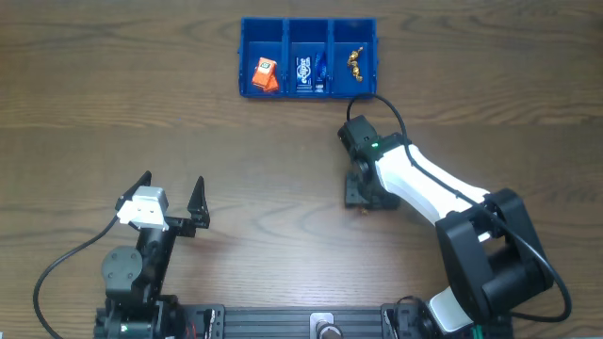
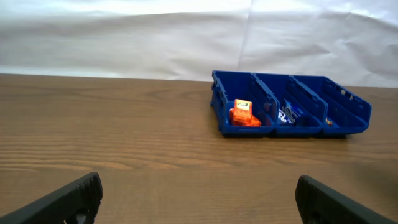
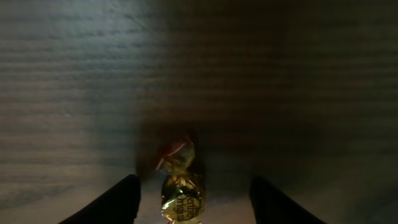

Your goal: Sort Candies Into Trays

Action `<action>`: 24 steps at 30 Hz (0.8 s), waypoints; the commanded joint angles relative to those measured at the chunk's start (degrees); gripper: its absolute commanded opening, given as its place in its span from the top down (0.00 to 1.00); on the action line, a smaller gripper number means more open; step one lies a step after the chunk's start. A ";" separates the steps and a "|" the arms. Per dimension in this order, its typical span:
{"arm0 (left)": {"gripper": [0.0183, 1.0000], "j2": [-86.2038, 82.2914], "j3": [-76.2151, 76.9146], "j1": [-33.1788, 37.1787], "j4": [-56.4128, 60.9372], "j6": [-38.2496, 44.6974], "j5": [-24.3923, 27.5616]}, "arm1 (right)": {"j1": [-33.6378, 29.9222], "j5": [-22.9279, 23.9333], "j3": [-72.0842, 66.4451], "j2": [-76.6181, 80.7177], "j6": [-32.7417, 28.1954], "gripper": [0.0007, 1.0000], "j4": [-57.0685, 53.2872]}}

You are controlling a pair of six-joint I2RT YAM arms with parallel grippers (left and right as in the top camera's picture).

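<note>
Just right of centre in the top view, our right gripper (image 1: pixel 364 194), about half open, straddles the gold candy (image 3: pixel 180 185) on the table (image 1: pixel 236 160), so we should centre, then close on its body.

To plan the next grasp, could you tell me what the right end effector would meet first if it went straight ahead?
Most likely the gold foil-wrapped candy between the right end effector's open fingers, on the brown wooden table.

gold candy (image 3: pixel 180 186): lower end cut by edge; from above hidden under my right gripper (image 1: pixel 366 192)
blue candies (image 2: pixel 289 114): mostly behind tray (image 2: pixel 249 130) wall, count unclear
</note>
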 commanded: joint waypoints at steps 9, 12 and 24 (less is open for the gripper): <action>0.00 -0.33 -1.14 0.24 -1.84 0.20 1.05 | 0.13 -0.85 -1.66 0.00 1.27 0.68 1.36; 0.00 -0.33 -1.14 0.24 -1.84 0.20 1.05 | 0.13 -0.85 -1.86 0.00 1.55 0.75 1.79; 0.00 -0.33 -1.14 0.24 -1.84 0.20 1.05 | 1.03 -2.08 2.67 -2.51 1.38 0.87 -0.07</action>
